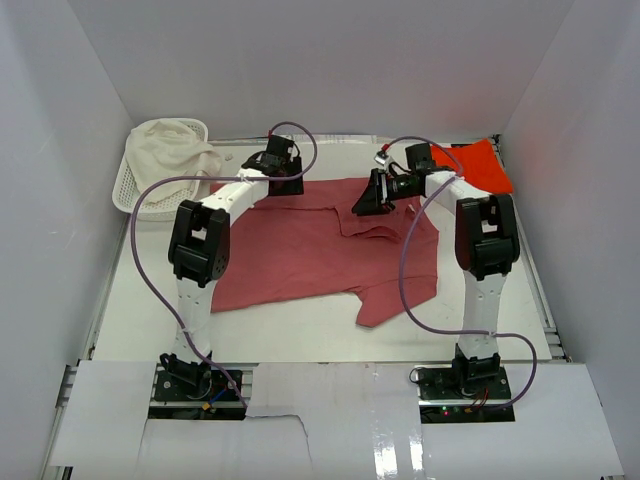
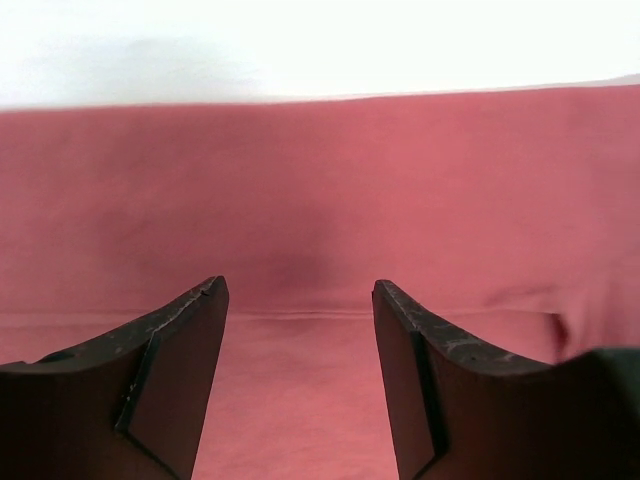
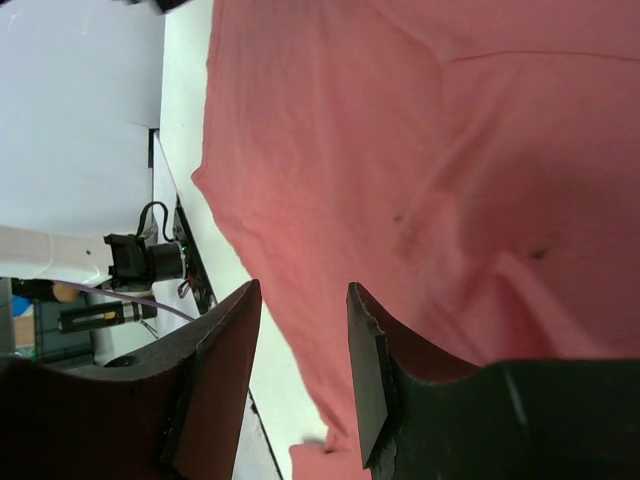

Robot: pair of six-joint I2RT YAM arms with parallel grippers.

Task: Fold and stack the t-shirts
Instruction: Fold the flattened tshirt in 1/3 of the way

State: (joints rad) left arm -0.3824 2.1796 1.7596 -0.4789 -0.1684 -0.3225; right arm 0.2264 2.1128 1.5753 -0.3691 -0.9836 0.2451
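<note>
In the upper left of the top view, a white basket [image 1: 128,188] holds a pale cloth [image 1: 170,145]. The left gripper [image 2: 300,290] is spread wide with nothing in it, over the far edge of the big rose-red shirt [image 1: 300,255]. That shirt lies spread in the middle of the table [image 1: 300,338]. The right gripper [image 3: 302,290] has a smaller gap and holds nothing, above the same shirt. In the upper right, the orange-red shirt [image 1: 482,165] is partly hidden behind the right arm [image 1: 485,240].

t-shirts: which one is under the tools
The dusty rose-red t-shirt, spread across mid-table beneath the left tool and right tool; the orange-red t-shirt lies folded in the far right corner, clear of both.
</note>
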